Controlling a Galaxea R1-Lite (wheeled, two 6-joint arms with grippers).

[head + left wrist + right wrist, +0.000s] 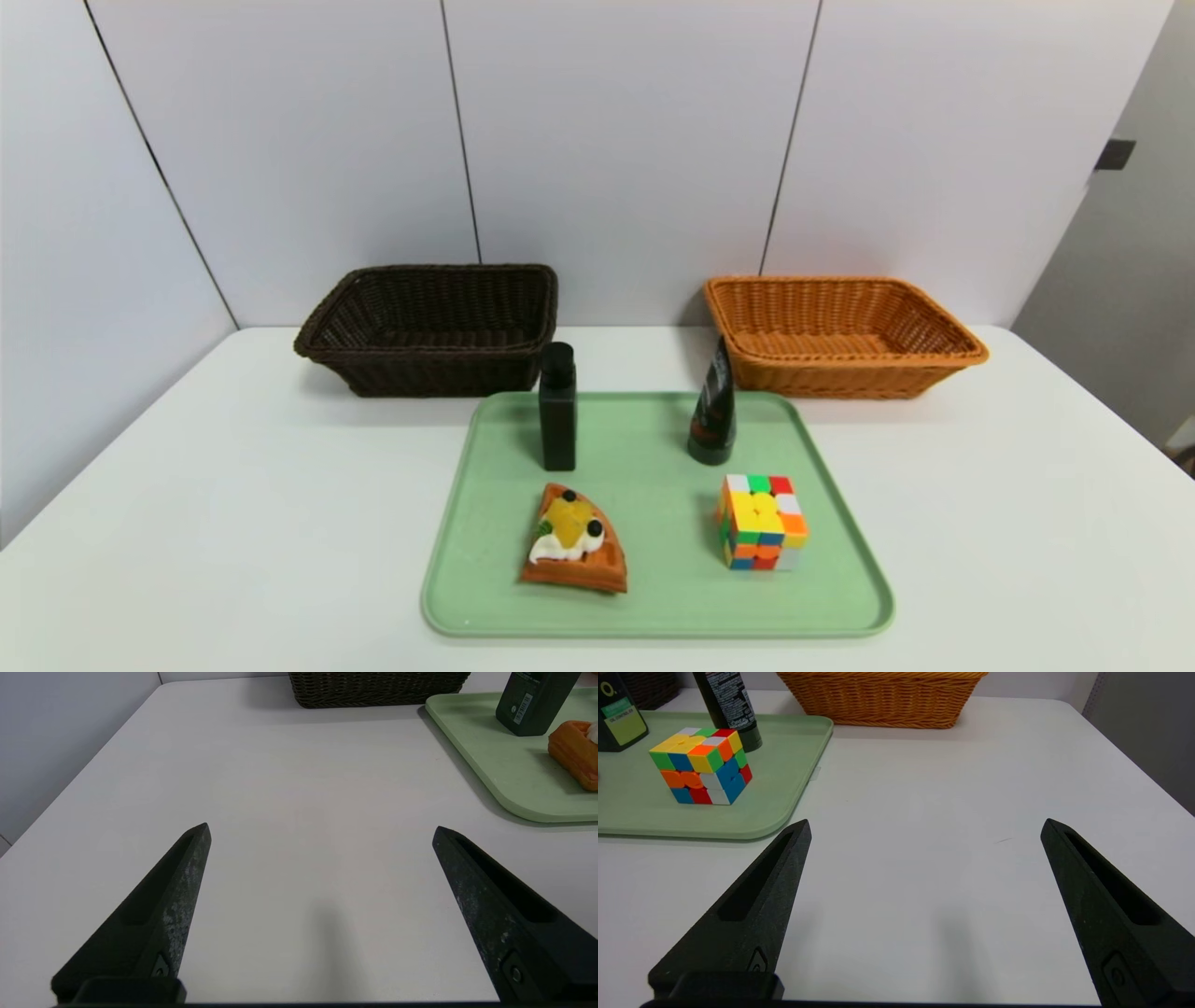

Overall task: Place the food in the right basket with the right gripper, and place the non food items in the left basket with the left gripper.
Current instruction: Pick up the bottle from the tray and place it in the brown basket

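On a green tray [653, 607] lie the waffle wedge [572, 543], a puzzle cube [761, 521], an upright black bottle [557, 407] and a black tube [713, 407]. The dark brown left basket [431, 329] and the orange-tan right basket [840, 334] stand behind the tray, both empty. My left gripper [321, 828] hovers open over bare table on the tray's left side, near its front. My right gripper [926, 823] hovers open over bare table on the tray's right side, with the cube [701, 765] nearby. Neither arm shows in the head view.
The white table [233, 523] ends at a wall behind the baskets and at a panel on the left. Its right edge [1134, 760] drops off beyond the orange-tan basket [882, 697]. The dark basket's base [373, 688] shows past the left gripper.
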